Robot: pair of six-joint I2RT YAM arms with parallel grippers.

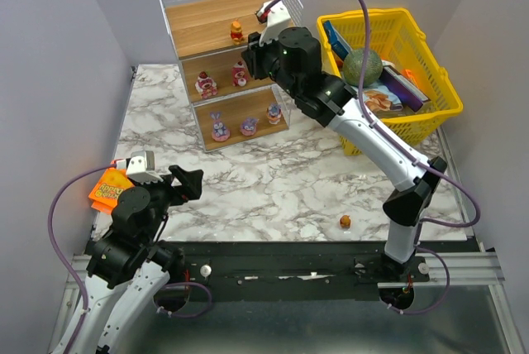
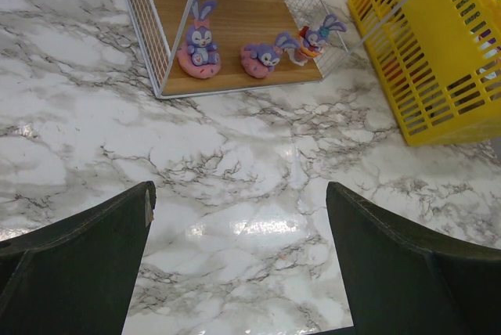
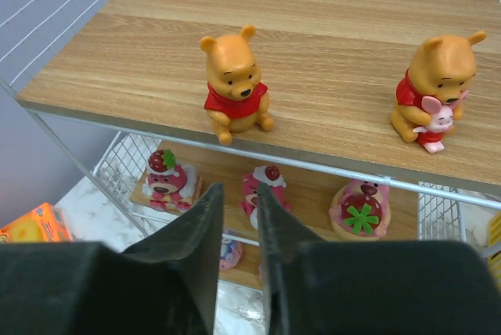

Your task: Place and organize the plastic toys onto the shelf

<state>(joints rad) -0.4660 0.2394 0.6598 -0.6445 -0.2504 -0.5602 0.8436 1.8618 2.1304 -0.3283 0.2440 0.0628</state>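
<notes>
Shelf of white wire with three brown wooden boards [image 1: 207,27] holding eight plastic toys, a ninth on the table.

From above, the right gripper [image 3: 237,190] and its wrist hide one of the two yellow plastic bears in red shirts [image 3: 235,88] on the top board. Its jaws are drawn almost together, nothing between them, and in its own view they cover part of the middle of three red-pink strawberry figurines [image 3: 164,177] on the middle board. Three purple long-eared rabbit figurines [image 2: 201,41] stand on the bottom board. A small orange figurine [image 1: 345,222], too tiny to make out, lies alone near the right arm's base. The left gripper [image 2: 239,194] hovers wide open and empty over the glossy white-and-grey marble tabletop [image 1: 273,180]. A yellow plastic lattice basket [image 1: 438,122] sits beside the shelf, between plain pale walls.
</notes>
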